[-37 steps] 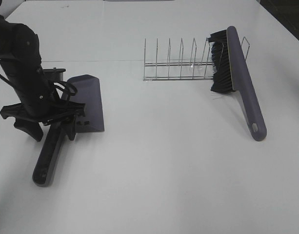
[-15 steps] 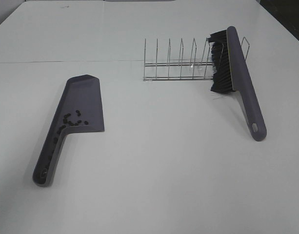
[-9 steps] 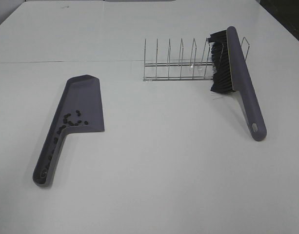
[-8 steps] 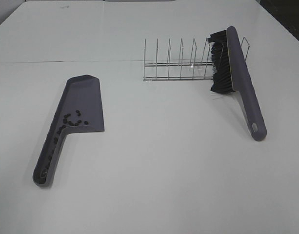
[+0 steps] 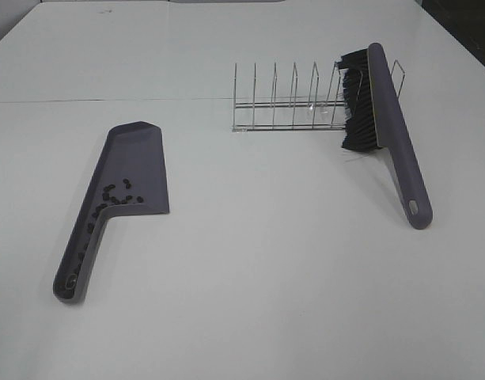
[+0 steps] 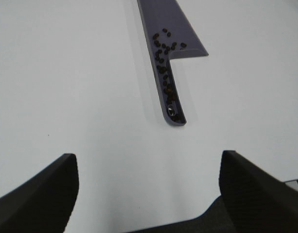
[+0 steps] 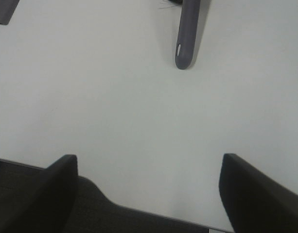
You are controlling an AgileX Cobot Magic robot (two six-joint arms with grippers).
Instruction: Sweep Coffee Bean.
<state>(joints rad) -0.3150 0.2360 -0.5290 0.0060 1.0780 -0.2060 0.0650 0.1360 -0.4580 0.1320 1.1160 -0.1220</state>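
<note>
Left arm gone from the exterior high view: 2.5 s ago it stood over the dustpan (image 5: 130,178) near the left edge of the table (image 5: 266,277); clear by 1.0 s ago, nothing moved since. Dustpan left flat on the table, untouched.

Coffee beans (image 5: 115,198) sit inside the dustpan, clustered at the back of the pan where it meets the handle, with several trailing down the handle channel toward its end. Same in the left wrist view: beans (image 6: 164,53) in the pan and along the channel, none seen loose on the table around it. Read: sweep looks done, beans contained, left arm still moving.

Brush (image 5: 388,119) near the right edge, toward the far side, bristle head leaning on the end of the wire rack (image 5: 293,103), handle tip resting on the table toward the near side. Handle end also in the right wrist view (image 7: 186,34), well apart from the end effector.

Pose:
- Left end effector (image 6: 148,194): pulled back toward the near edge, above the table, aimed at the dustpan handle end. Released, fingers wide apart, holding nothing.
- Right end effector (image 7: 148,194): pulled back over the near edge, looking at bare table. Released, fingers wide apart, holding nothing.
- Neither arm visible in the exterior high view.
</note>
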